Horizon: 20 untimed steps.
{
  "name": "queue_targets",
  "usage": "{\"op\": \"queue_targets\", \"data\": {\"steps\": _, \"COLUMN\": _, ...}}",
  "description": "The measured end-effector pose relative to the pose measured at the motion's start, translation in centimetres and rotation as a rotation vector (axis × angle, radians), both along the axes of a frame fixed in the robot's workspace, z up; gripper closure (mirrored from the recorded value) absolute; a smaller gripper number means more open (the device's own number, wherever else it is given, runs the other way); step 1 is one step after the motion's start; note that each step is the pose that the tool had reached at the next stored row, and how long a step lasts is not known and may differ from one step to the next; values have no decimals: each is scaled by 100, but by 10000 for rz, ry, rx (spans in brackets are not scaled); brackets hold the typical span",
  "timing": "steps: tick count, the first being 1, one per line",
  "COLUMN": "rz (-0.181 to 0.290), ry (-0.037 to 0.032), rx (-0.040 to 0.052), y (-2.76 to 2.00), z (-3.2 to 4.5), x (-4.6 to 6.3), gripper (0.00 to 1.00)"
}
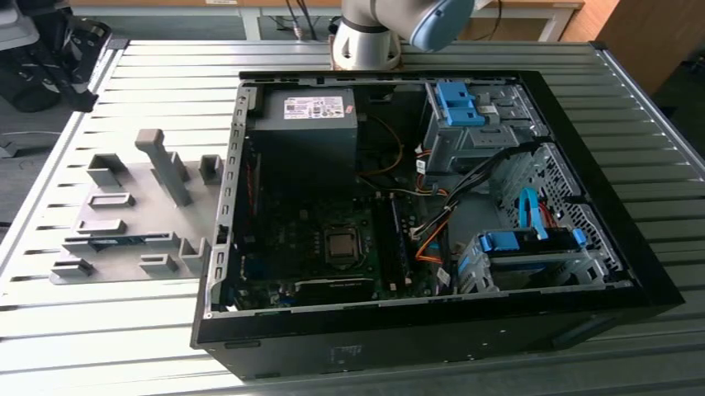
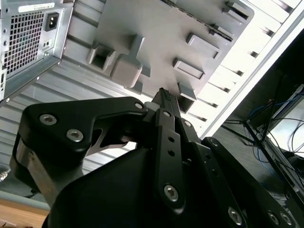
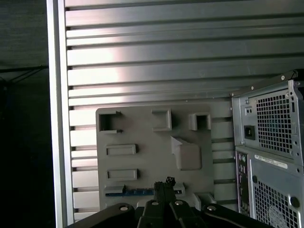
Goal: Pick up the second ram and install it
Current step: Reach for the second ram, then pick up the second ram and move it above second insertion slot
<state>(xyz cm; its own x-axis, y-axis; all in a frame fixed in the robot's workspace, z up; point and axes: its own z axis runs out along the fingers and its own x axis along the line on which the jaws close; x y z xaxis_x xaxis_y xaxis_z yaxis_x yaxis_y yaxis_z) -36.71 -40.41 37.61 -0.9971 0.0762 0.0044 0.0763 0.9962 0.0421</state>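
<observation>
Second ram (image 1: 115, 241) — a thin blue-green stick — lies in a slot of the grey holder tray (image 1: 144, 216) at the exterior view's lower left, on the slatted worktop (image 1: 154, 82) beside the open computer case (image 1: 441, 346). In the first wrist view the stick (image 3: 133, 191) sits just beyond the arm's jaws — closed on nothing, tips pressed together over the tray.

No print can be read. In the exterior view a white label (image 1: 314, 107) sits on the power supply (image 1: 300, 140), and its lettering is too small to tell.
</observation>
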Motion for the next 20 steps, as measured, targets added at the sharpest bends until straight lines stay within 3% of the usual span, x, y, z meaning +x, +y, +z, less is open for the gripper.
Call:
{"op": "queue_targets", "data": {"steps": 4, "rz": -1, "ry": 0, "rx": 0, "y": -24, "z": -9, "x": -86, "gripper": 89}}
{"op": "queue_targets", "data": {"steps": 11, "rz": 0, "ry": 0, "rx": 1, "y": -167, "z": -35, "x": -187, "gripper": 89}}
{"op": "queue_targets", "data": {"steps": 14, "rz": 0, "ry": 0, "rx": 0, "y": -205, "z": -43, "x": -208, "gripper": 89}}
{"op": "queue_targets", "data": {"steps": 20, "rz": 0, "ry": 0, "rx": 0, "y": -215, "z": -45, "x": -223, "gripper": 89}}
